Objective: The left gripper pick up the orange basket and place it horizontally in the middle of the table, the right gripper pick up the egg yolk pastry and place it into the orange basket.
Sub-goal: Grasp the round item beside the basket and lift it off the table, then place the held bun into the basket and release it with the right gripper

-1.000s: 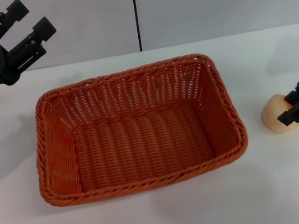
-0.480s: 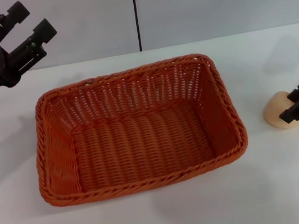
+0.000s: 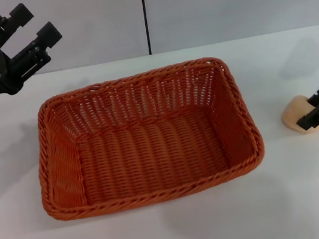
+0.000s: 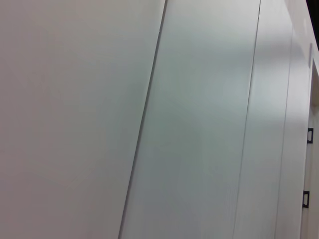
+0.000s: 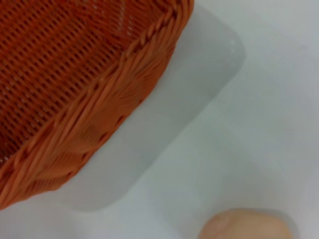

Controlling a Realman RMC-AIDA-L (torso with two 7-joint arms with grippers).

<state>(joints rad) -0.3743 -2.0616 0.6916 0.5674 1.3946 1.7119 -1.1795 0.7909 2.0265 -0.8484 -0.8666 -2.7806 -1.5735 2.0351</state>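
The orange basket (image 3: 144,137) lies lengthwise in the middle of the white table (image 3: 177,232), open side up and empty. Its corner also fills part of the right wrist view (image 5: 84,104). The egg yolk pastry (image 3: 297,113) sits on the table to the right of the basket, and its top shows in the right wrist view (image 5: 246,226). My right gripper (image 3: 315,114) is at the right edge, right against the pastry and covering its right side. My left gripper (image 3: 36,21) hangs open and empty high at the far left, well above and behind the basket.
A pale grey wall with a dark vertical seam (image 3: 145,15) stands behind the table. The left wrist view shows only wall panels (image 4: 159,119). A strip of bare table separates the basket's right rim from the pastry.
The pastry and the right gripper have shifted slightly to the right and farther back together, and the pastry looks tipped. The left gripper and the basket have stayed put.
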